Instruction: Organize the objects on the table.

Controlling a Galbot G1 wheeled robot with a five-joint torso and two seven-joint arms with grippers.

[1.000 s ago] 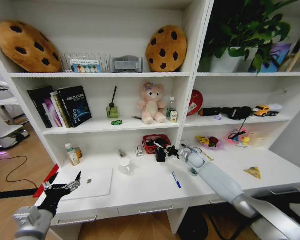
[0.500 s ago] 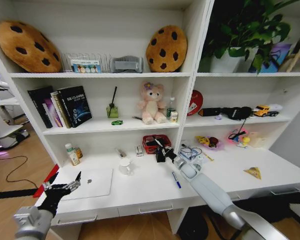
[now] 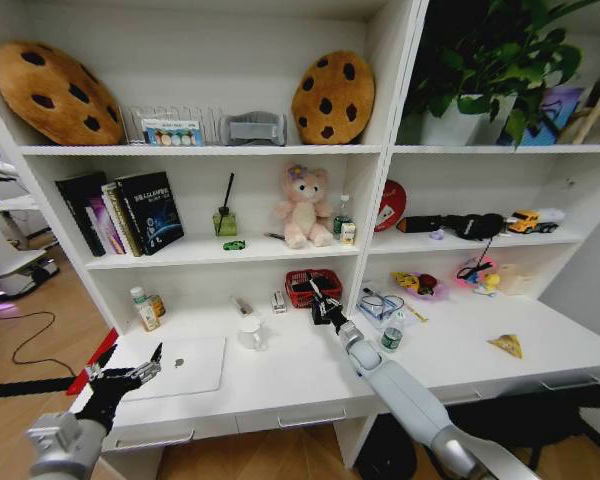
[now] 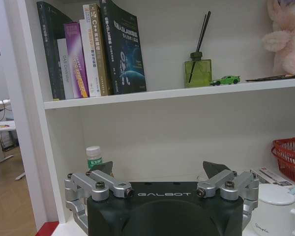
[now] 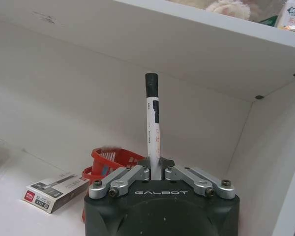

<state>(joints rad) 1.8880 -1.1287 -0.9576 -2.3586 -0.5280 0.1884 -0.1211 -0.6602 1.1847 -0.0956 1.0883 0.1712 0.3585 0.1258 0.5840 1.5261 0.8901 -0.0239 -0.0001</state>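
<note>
Right gripper [image 3: 323, 308] is pressed together on a black-capped pen [image 5: 153, 128], barrel pinched upright between the fingers, as seen in the right wrist view. Over the last second the right forearm has been swung in toward the middle of the desk [image 3: 300, 385], and the gripper has been kept just in front of the red basket [image 3: 313, 284] at the back of the desk, slightly closer to it than before. The pen is therefore held off the desk, close beside the basket, not yet released. Judged from this, the pen is being taken to the basket, and the drop-off is the step in hand. The green-labelled bottle [image 3: 391, 338], covered by the arm a second ago, is exposed again, standing just right of the forearm. Laptop [image 3: 185, 365] and yellow triangle [image 3: 507, 345] have not been moved; the green toy car [image 3: 234, 245] is sitting on the shelf above. Left gripper [image 3: 130, 376] is parked at the desk's front left corner near the laptop, fingers spread, nothing held.
</note>
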